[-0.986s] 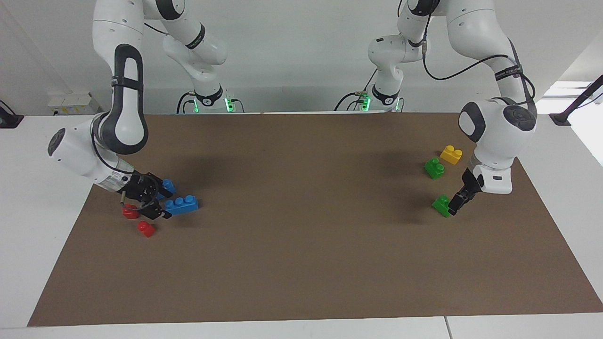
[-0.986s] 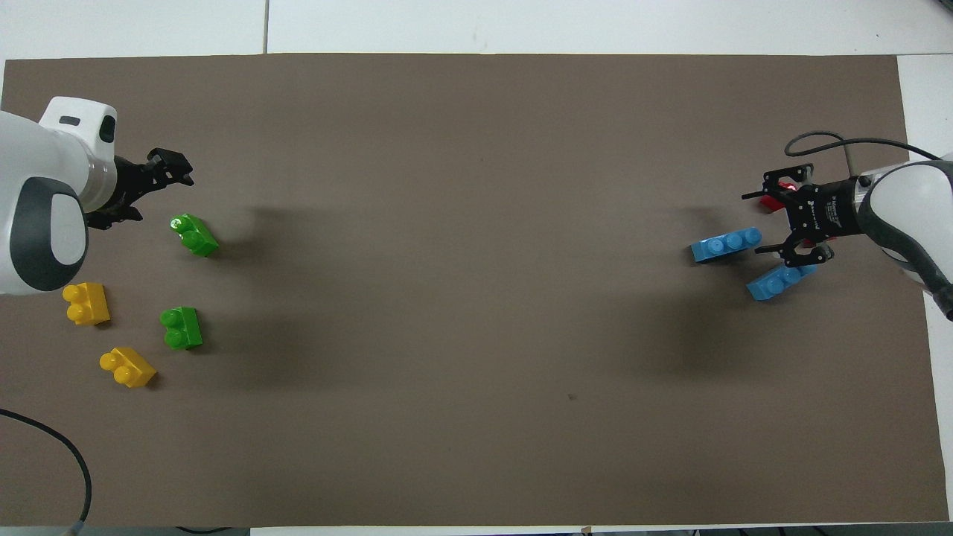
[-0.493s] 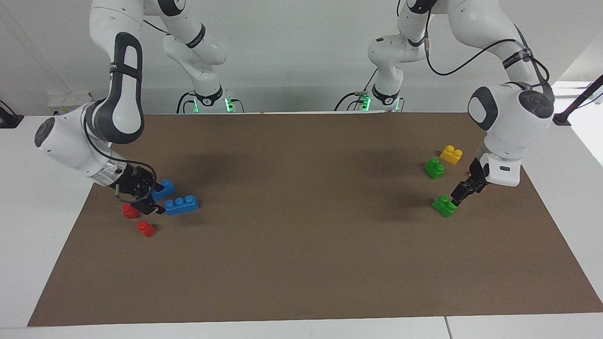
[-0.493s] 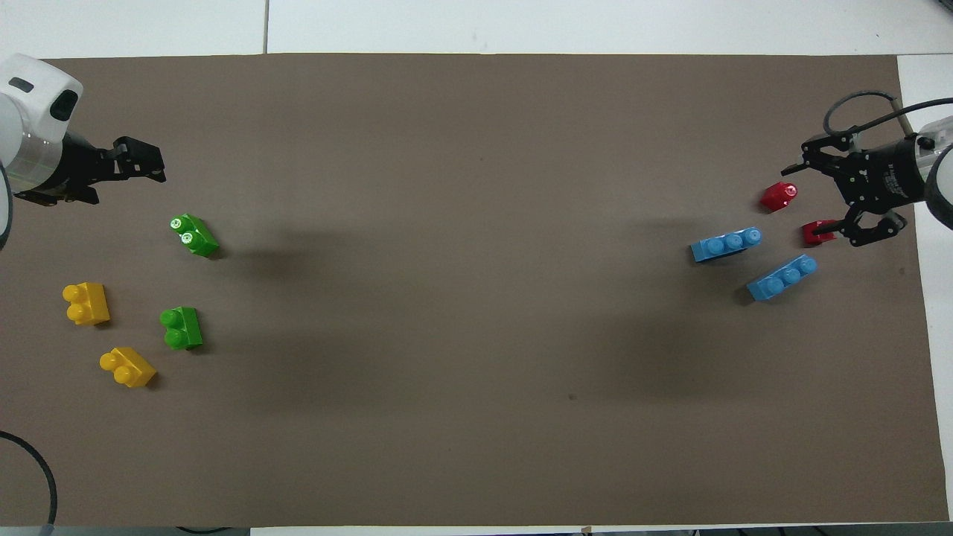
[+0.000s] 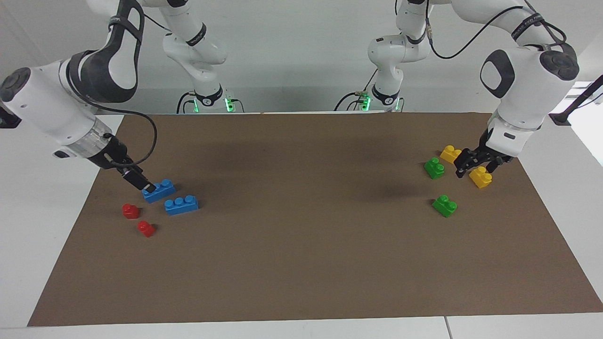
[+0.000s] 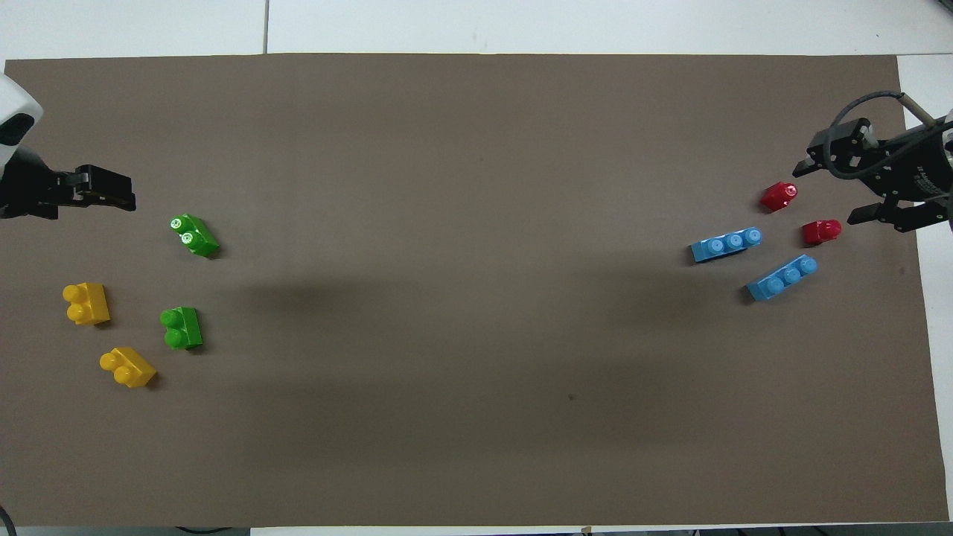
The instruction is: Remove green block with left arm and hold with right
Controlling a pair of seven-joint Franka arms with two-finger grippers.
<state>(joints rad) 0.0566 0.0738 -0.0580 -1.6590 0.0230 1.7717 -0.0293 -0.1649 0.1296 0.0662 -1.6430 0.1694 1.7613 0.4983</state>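
The green block (image 5: 444,205) lies on the brown mat (image 5: 306,245) toward the left arm's end; it also shows in the overhead view (image 6: 193,234). My left gripper (image 5: 478,165) is open and empty, raised over the mat between the green block and the mat's end edge; the overhead view (image 6: 112,195) shows it apart from the block. My right gripper (image 5: 143,183), the one with the wire loop, is open and empty. It hangs over the right arm's end of the mat by a blue brick (image 5: 159,190), and shows in the overhead view (image 6: 830,190).
A darker green brick (image 5: 434,168) and two yellow bricks (image 5: 451,153) (image 5: 480,178) lie near the green block, nearer to the robots. A second blue brick (image 5: 181,205) and two red pieces (image 5: 130,210) (image 5: 146,229) lie at the right arm's end.
My left gripper has risen from beside the green block and drawn back toward its end of the table. My right gripper has lifted away from the blue and red pieces. No block moved.
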